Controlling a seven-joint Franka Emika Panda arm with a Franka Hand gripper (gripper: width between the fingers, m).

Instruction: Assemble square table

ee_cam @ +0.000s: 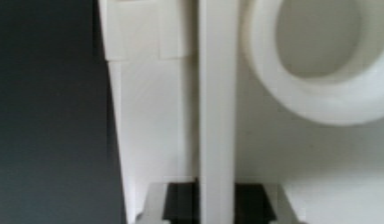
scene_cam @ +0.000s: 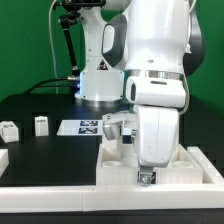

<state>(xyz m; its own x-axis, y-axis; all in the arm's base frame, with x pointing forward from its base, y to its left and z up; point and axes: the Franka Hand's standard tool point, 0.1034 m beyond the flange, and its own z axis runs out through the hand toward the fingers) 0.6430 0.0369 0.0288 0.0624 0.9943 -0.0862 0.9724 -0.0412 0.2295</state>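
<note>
Pinches the slab (scene_cam: 115, 165) by its thin front rim, with the gripper (scene_cam: 148, 177) squeezed nearly together. Shows legs (scene_cam: 41, 124) well off the slab only from outside. Shows, up close, only a round hollow (ee_cam: 322, 50) beside that rim.

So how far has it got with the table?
Early, it seems. Done: nothing clearly; whether any leg is attached to the slab I cannot tell. In hand: the shut gripper seems to pinch the slab's rim. Left: the legs stand loose at the exterior view's left.
</note>
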